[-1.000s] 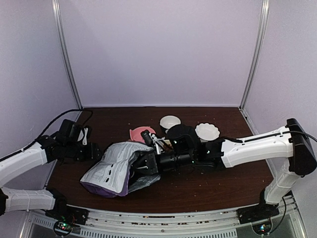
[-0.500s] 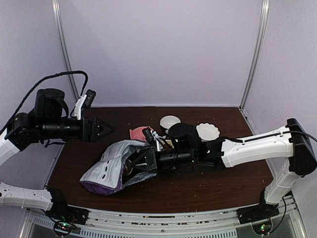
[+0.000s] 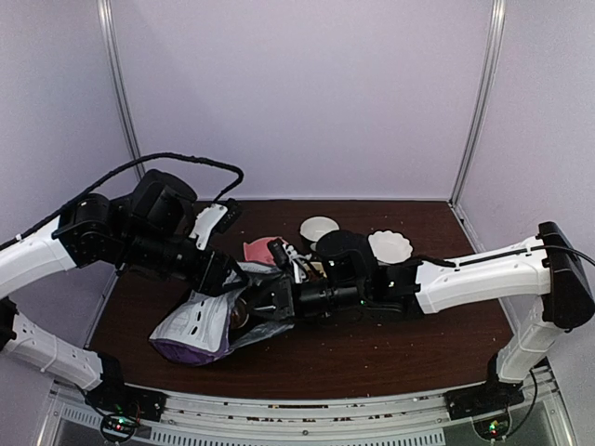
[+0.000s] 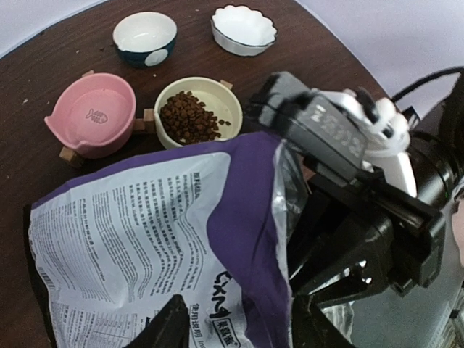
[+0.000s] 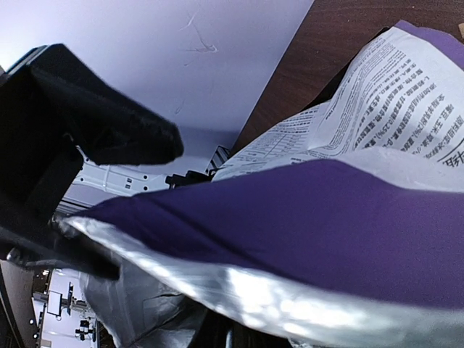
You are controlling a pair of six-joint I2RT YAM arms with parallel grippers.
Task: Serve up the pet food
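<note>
Pet food: small reddish-brown round pellets in a loose, low heap that covers part of the floor of a round cream bowl. This bowl stands just right of a pink bowl (fish mark inside). A purple-and-white printed foil bag lies on the near side of both bowls. Left gripper: fingers wide apart, astride the bag's upper edge. Right gripper: at the bag mouth; whether it is closed cannot be told.

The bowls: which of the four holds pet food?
The cream bowl: it holds the pet food. The pink bowl, dark blue bowl and scalloped white bowl are empty.
</note>
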